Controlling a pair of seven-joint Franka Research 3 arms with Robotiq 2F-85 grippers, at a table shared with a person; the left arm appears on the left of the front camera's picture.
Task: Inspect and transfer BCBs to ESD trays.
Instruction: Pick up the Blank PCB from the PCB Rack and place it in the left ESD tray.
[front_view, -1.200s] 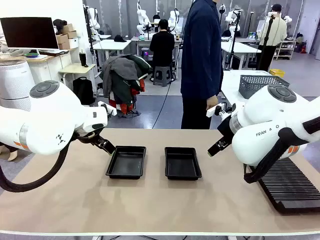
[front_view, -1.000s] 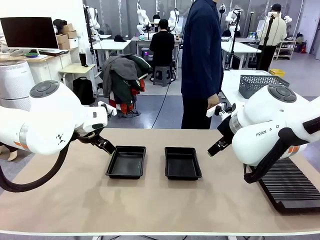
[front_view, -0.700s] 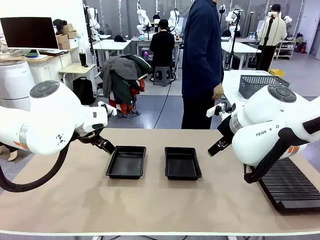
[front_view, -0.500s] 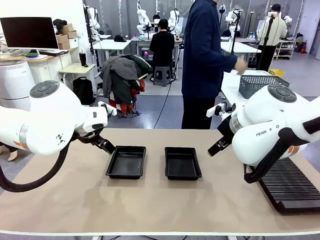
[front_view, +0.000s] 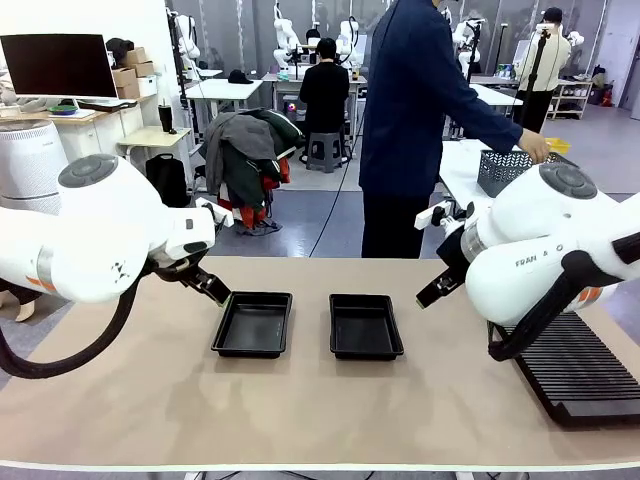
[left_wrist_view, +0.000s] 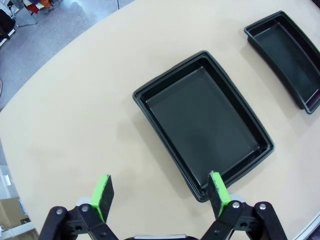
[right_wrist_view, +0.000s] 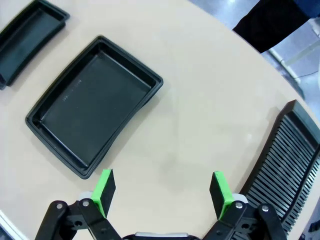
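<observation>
Two empty black ESD trays lie side by side mid-table, the left tray (front_view: 252, 324) and the right tray (front_view: 366, 326). No BCBs are in view. My left gripper (left_wrist_view: 160, 192) hovers open above the near edge of the left tray (left_wrist_view: 205, 122), and the other tray (left_wrist_view: 287, 57) lies farther off. My right gripper (right_wrist_view: 162, 191) hangs open over bare table between the right tray (right_wrist_view: 92, 107) and the slotted rack. The neighbouring tray (right_wrist_view: 27, 30) sits at the top left of the right wrist view. Neither gripper holds anything.
A long black slotted rack (front_view: 575, 365) lies at the table's right end, and its ribs (right_wrist_view: 282, 155) are near my right gripper. A person in dark blue (front_view: 410, 120) stands at the far side, with a hand (front_view: 535, 148) reaching to a grey mesh basket (front_view: 515, 168) on another table.
The person's arm has swung up from their side and out to the right, to the basket. Both arms have barely shifted, and both grippers stay open.
</observation>
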